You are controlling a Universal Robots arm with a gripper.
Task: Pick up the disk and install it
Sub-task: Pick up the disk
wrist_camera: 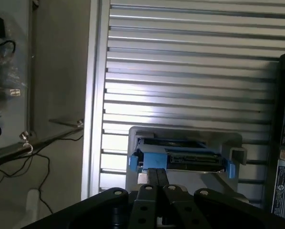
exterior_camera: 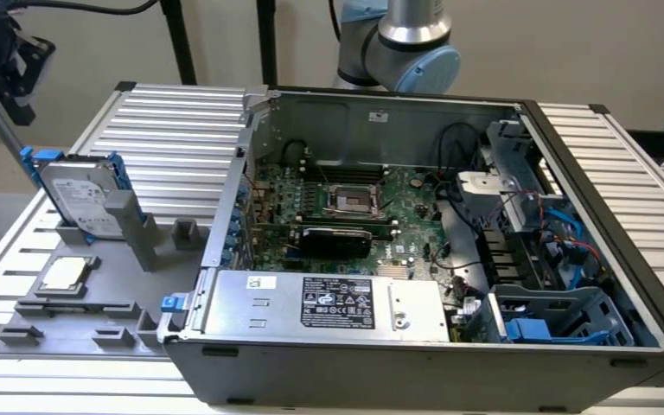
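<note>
A ribbed aluminium table (exterior_camera: 182,112) carries an open computer case (exterior_camera: 424,380), lying with its side off, in the middle of the exterior view. Behind its far wall stands the grey arm (exterior_camera: 407,39).

Inside the case, along the near wall, sits a silver power supply box (exterior_camera: 252,307). It bears a black label (exterior_camera: 338,303) with white print and a small white sticker, both too fine to read. Farther in lies the green motherboard (exterior_camera: 413,220) with its square processor socket (exterior_camera: 349,199). At the near corner on the exterior view's right is a blue drive cage (exterior_camera: 563,316), with blue and black cables (exterior_camera: 574,246) running just behind it.

On the exterior view's left, apart from the case, a grey holder (exterior_camera: 136,229) rests on the table. The disk (exterior_camera: 79,194) stands on edge in the holder's far slot, leaning slightly, its white label facing the camera and its blue frame showing along the edges. The label's print cannot be read. Nearer on the same holder lies a small square silver chip (exterior_camera: 65,272).

In the wrist view the disk (wrist_camera: 180,156) appears edge-on in its slot. The gripper (wrist_camera: 156,174) hangs above it without touching, its two fingers pressed together and grasping nothing.
</note>
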